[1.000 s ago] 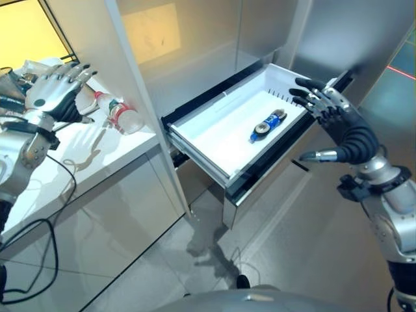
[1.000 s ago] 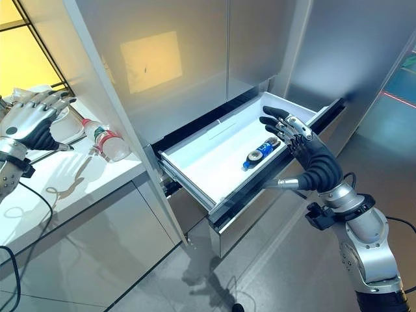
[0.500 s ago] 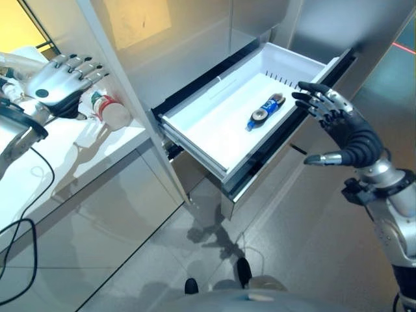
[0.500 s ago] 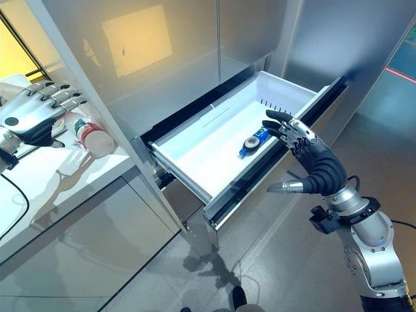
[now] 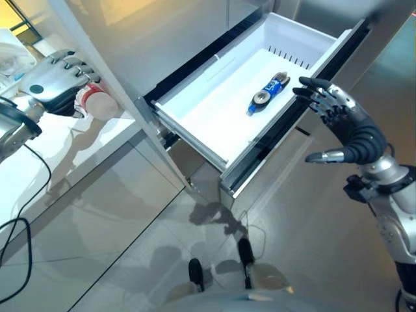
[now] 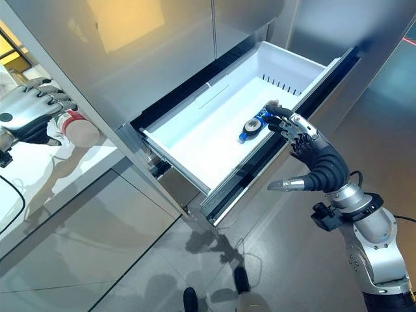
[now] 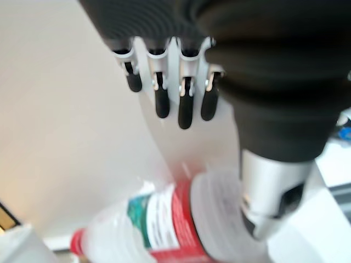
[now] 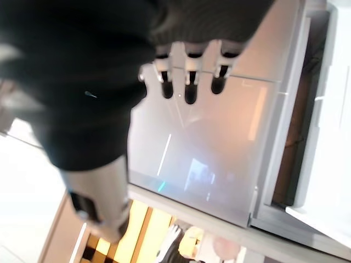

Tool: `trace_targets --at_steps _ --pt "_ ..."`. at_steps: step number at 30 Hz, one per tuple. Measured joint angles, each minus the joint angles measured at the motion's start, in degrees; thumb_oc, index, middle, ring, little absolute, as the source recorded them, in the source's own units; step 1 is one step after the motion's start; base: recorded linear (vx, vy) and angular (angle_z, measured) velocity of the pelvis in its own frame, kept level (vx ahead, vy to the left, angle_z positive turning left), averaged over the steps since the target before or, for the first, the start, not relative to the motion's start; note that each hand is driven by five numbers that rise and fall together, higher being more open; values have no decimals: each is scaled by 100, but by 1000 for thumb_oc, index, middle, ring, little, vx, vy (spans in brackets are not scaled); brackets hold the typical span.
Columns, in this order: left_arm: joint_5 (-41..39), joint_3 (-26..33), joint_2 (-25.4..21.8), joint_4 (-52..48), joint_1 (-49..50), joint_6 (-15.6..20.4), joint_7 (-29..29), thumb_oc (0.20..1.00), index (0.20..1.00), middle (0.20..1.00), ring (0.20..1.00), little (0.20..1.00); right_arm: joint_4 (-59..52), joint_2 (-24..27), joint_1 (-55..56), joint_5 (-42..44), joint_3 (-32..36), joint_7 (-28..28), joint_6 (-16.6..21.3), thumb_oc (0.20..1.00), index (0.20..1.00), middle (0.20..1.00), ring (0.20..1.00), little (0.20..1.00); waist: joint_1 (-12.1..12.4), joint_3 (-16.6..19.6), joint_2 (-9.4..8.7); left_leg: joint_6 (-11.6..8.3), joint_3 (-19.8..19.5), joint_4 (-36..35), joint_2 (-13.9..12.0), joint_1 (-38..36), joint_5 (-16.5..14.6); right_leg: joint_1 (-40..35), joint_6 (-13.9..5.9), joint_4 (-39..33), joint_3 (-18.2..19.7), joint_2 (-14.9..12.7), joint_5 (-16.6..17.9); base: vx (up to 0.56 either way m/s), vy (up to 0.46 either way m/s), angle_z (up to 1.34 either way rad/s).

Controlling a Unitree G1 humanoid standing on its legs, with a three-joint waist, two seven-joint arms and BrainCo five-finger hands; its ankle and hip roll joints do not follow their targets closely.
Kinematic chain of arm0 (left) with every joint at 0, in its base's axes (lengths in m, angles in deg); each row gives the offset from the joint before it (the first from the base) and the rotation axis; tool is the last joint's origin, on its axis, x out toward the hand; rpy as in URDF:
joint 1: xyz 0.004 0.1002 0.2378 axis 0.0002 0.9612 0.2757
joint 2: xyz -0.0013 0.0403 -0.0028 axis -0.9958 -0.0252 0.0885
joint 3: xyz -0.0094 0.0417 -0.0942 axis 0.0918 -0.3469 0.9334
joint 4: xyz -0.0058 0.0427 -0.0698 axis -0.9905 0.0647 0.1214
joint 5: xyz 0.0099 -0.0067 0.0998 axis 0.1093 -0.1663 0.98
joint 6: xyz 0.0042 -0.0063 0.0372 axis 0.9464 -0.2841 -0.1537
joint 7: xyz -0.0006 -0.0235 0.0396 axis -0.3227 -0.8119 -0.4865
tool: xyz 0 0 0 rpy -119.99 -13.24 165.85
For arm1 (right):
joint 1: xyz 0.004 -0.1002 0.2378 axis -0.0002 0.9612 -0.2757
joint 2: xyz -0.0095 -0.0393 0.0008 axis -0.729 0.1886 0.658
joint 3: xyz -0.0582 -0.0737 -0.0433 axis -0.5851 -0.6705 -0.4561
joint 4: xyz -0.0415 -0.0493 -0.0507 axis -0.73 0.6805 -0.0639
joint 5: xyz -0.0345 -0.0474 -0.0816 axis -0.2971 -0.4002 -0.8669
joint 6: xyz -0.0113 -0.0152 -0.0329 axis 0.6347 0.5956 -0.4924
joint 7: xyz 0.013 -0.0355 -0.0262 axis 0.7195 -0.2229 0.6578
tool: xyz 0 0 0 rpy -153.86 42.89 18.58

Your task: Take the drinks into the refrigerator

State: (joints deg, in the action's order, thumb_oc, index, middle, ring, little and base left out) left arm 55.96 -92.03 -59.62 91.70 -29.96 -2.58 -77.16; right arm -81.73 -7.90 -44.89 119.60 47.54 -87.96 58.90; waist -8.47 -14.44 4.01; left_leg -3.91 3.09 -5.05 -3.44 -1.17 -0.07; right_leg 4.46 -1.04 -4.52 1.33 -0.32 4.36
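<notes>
A clear bottle point(image 5: 99, 104) with a red label lies on its side on the white counter point(image 5: 39, 162). My left hand point(image 5: 52, 88) is over its neck end with relaxed fingers. In the left wrist view the thumb point(image 7: 269, 203) is beside the bottle's point(image 7: 164, 219) body, not closed round it. A blue bottle point(image 5: 268, 94) lies in the refrigerator's pulled-out white drawer point(image 5: 305, 39). My right hand point(image 5: 351, 130) is open with spread fingers. It hovers at the drawer's front edge, close to the blue bottle point(image 6: 253, 123), and holds nothing.
Steel refrigerator doors point(image 5: 162, 32) rise above the drawer, and one panel edge stands between the counter and the drawer. White packaging point(image 5: 10, 55) sits at the counter's far left. The drawer juts out over grey floor tiles point(image 5: 130, 260).
The camera has tilted and the whole picture has shifted. My left hand has come down over the clear bottle's neck. My right hand has sunk from above the drawer's corner to its front edge.
</notes>
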Motion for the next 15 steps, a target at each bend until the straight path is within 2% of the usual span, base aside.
trace_targets --at_steps 6,10,15 --pt "1 66 0 25 61 -9 -48 1000 1000 1000 1000 1000 -10 0 -75 2 20 2 4 1000 1000 1000 1000 1000 -1 -93 -7 1 10 0 2 94 1 131 -6 53 0 1 -7 -3 -4 -2" --pt "-5 330 0 29 173 -19 -113 1000 1000 1000 1000 1000 -11 -12 -91 2 53 0 4 1000 1000 1000 1000 1000 9 -270 -7 1 10 0 -11 110 2 225 -8 133 -3 4 -20 -16 -19 -6" --pt "-131 482 -5 13 228 -34 -183 1000 1000 1000 1000 1000 -13 -25 -101 3 146 -5 2 1000 1000 1000 1000 1000 11 -288 -4 8 6 1 -12 298 20 490 -7 289 -5 11 -28 8 -22 -5"
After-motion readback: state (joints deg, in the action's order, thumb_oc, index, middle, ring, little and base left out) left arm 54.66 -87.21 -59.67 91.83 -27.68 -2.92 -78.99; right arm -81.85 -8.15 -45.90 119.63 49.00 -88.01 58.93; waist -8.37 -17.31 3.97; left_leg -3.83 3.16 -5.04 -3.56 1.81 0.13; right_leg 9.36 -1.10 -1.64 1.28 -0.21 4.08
